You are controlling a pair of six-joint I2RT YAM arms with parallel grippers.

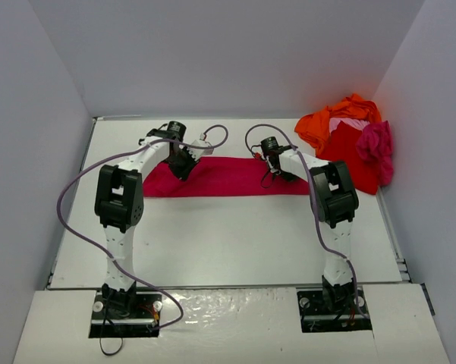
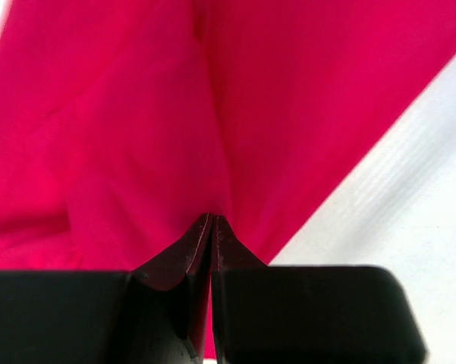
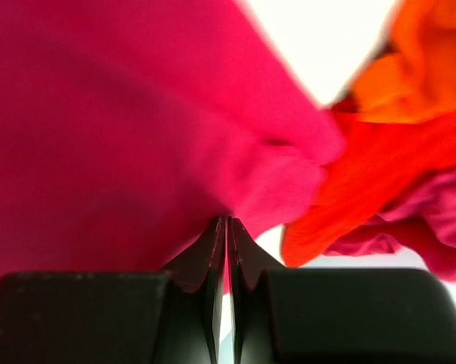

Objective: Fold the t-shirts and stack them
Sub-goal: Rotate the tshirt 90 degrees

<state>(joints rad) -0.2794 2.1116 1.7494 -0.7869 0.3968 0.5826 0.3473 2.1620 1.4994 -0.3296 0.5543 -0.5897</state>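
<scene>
A crimson pink-red t-shirt (image 1: 224, 177) lies as a long folded band across the far middle of the table. My left gripper (image 1: 183, 165) is shut on its left part; the left wrist view shows the cloth (image 2: 136, 121) pinched between the closed fingertips. My right gripper (image 1: 269, 171) is shut on its right part, with the crimson cloth (image 3: 121, 114) pinched in the right wrist view. A pile of shirts sits at the far right: orange (image 1: 319, 125), pale pink (image 1: 347, 121), red (image 1: 353, 155) and magenta (image 1: 375, 148). The orange (image 3: 417, 61) and red (image 3: 364, 189) shirts also show in the right wrist view.
White walls enclose the table on the left, back and right. The pile lies against the right wall (image 1: 417, 152). Purple cables (image 1: 76, 189) loop from both arms. The arm bases stand at the near edge.
</scene>
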